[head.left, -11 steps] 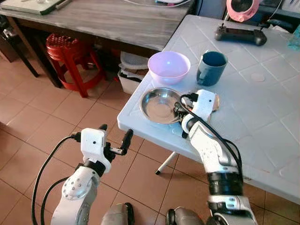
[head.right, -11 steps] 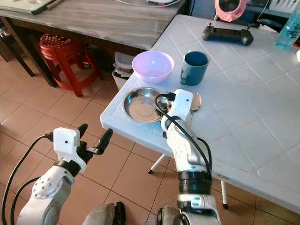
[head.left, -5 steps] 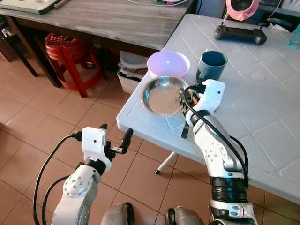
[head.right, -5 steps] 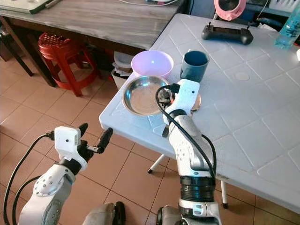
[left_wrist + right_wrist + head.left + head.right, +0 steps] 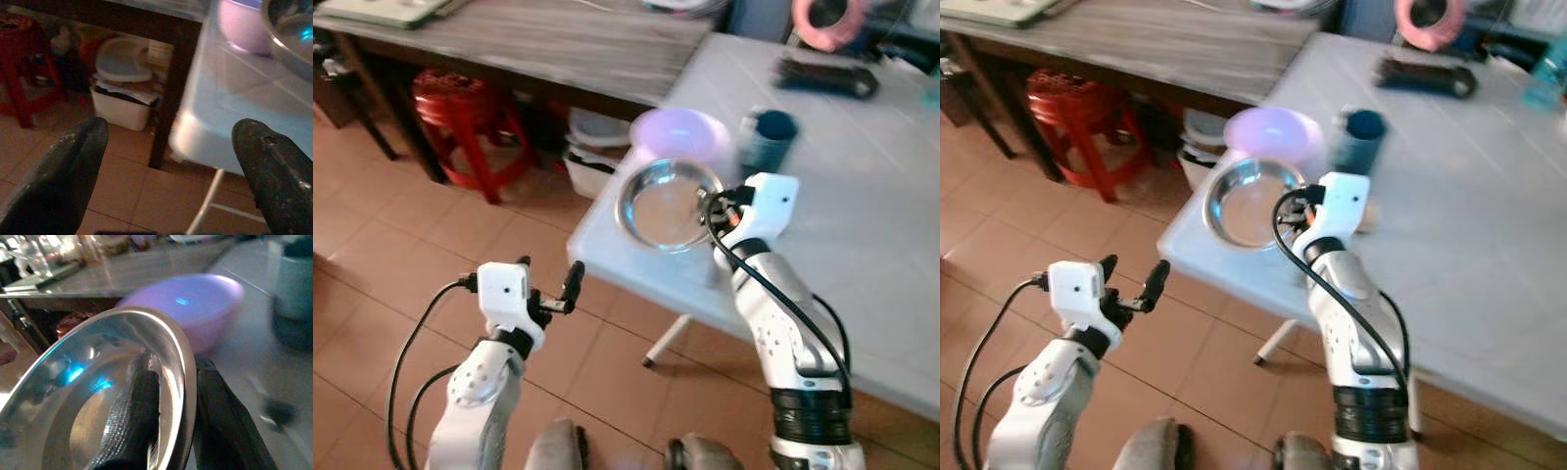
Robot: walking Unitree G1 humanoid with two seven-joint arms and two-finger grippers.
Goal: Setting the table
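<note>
Black fingers of right claw pinching rim of steel bowl, one inside, one outside, bowl tilted above white table corner. Just beyond: pink bowl, blue cup. Left claw spread wide, holding nothing, high over tiled floor.

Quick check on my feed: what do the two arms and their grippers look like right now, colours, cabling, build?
Both arms are silver-white with rounded joints. The right arm has a black band near its base and a black cable looping along it. The left gripper and right gripper each have a white boxy wrist block and two long black fingers. Black cables hang from the left arm.
</note>
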